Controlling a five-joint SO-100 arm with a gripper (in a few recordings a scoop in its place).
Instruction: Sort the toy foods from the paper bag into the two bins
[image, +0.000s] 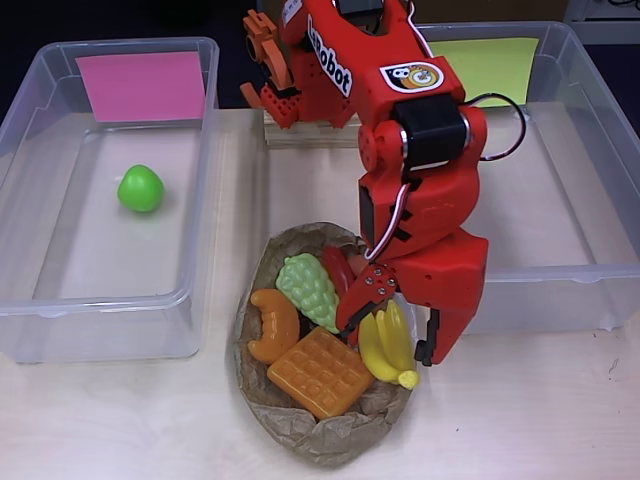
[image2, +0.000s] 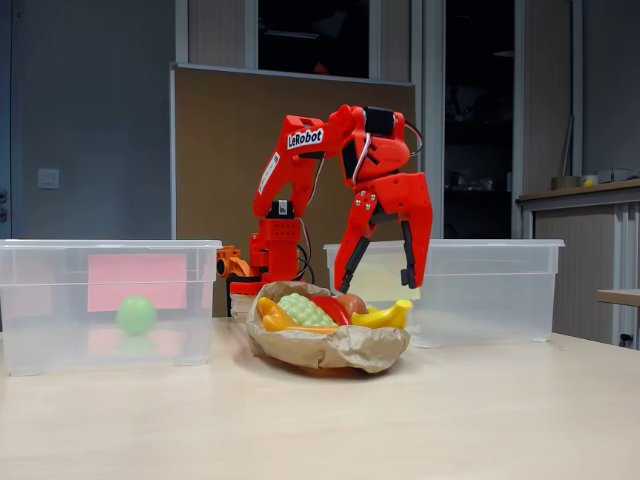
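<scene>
The crumpled paper bag lies open on the table between the two bins. In it rest pale green grapes, a croissant, an orange waffle, yellow bananas and a red chili, partly under the arm. My red gripper is open, its fingers straddling the bananas from just above. A green apple sits alone in the left bin, which carries a pink note. The right bin has a yellow-green note.
The arm's base stands at the back between the bins. Bare light wooden table stretches in front of the bins and around the bag. In the fixed view the bag sits ahead of both tubs.
</scene>
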